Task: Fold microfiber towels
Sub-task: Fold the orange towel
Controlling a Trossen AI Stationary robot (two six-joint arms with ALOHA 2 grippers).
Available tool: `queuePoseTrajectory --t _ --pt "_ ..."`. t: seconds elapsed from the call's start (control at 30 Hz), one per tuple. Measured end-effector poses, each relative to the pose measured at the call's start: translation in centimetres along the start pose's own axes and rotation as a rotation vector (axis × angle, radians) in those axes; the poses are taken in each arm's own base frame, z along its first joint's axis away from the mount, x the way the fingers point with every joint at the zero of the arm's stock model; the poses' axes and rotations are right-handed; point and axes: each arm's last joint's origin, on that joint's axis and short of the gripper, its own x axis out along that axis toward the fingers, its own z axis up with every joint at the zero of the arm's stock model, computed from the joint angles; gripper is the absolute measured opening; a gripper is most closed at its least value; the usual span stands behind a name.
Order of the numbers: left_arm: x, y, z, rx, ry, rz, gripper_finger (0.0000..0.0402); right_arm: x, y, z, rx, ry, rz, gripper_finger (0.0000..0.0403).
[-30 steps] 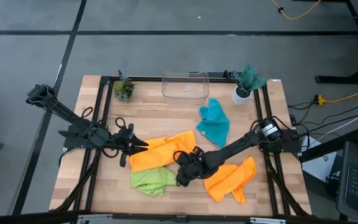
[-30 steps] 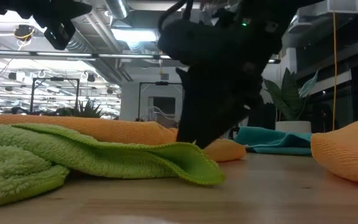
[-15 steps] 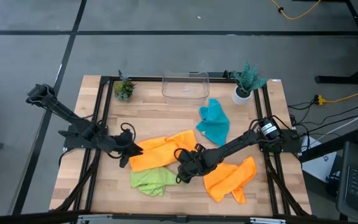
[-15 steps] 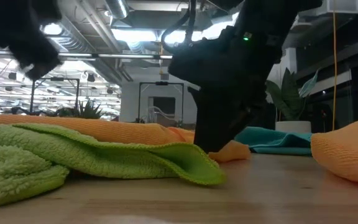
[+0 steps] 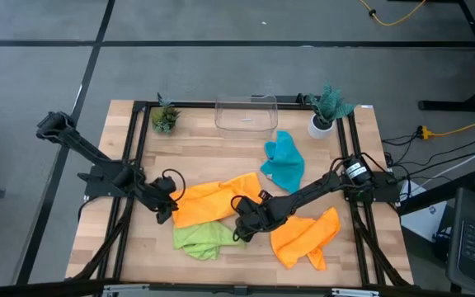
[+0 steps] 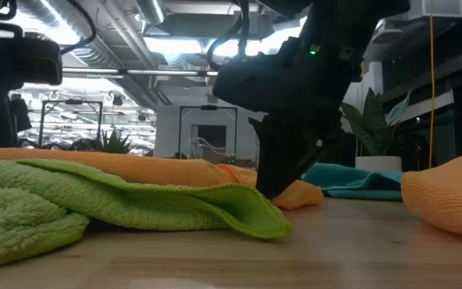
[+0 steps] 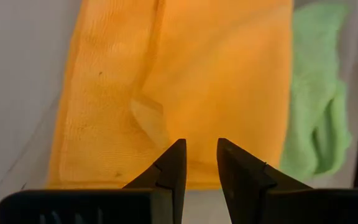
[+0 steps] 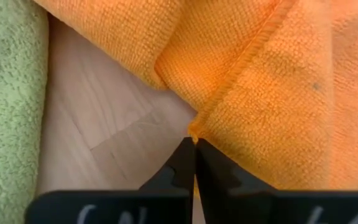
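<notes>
High view, and the wooden table (image 5: 246, 272) carries everything. Biggest cloth first: the spread orange towel (image 5: 213, 200) lies mid-table, its long axis running from the left arm's side up toward the far right, one end pointing at the teal towel (image 5: 284, 162). That teal one sits crumpled near the back, almost touching that end, stretched roughly front to back. The second orange towel (image 5: 305, 236) is bunched at the front right, and the lime green towel (image 5: 201, 238) is rumpled just in front of the spread orange one, touching its near edge.

At the back edge stand the clear plastic bin (image 5: 246, 115) and two potted plants (image 5: 326, 106), one on either side of it.

Now the grippers. The right gripper (image 8: 194, 149) is down at the spread orange towel's near-right corner, fingers closed together, pinching the hem right at the tip. The left gripper (image 7: 199, 163) hovers at the same towel's left edge, jaws slightly apart with only a narrow gap, holding nothing.
</notes>
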Motion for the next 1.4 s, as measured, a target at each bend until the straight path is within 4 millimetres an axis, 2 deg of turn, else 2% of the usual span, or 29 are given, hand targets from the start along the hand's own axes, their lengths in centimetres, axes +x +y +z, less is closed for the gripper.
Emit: queuePoseTrajectory --t 0.33,0.63,0.97,1.03,1.2,1.4 --pt "1.9 0.4 -0.5 0.027 0.04 0.132 0.0082 0.0 0.0 0.0 0.02 0.014 0.011 0.0006" --pt "2.2 0.1 -0.2 0.025 -0.038 0.135 0.0082 0.0 0.2 0.1 0.028 0.004 0.029 0.0002" --pt "3.0 0.5 -0.2 0.074 -0.025 0.187 0.0081 0.0 0.2 0.1 0.027 0.003 0.03 0.0002" --pt "3.2 0.6 -0.1 0.07 -0.021 0.201 0.0072 0.0 0.2 0.1 0.027 0.004 0.03 0.0001" --pt "3.3 0.6 -0.1 0.064 -0.023 0.206 0.0008 0.0 0.3 0.0 0.025 0.024 0.046 0.0001" --pt "2.7 -0.9 1.0 0.057 -0.05 0.187 0.0001 -1.4 0.2 0.5 0.013 0.034 0.084 0.0"
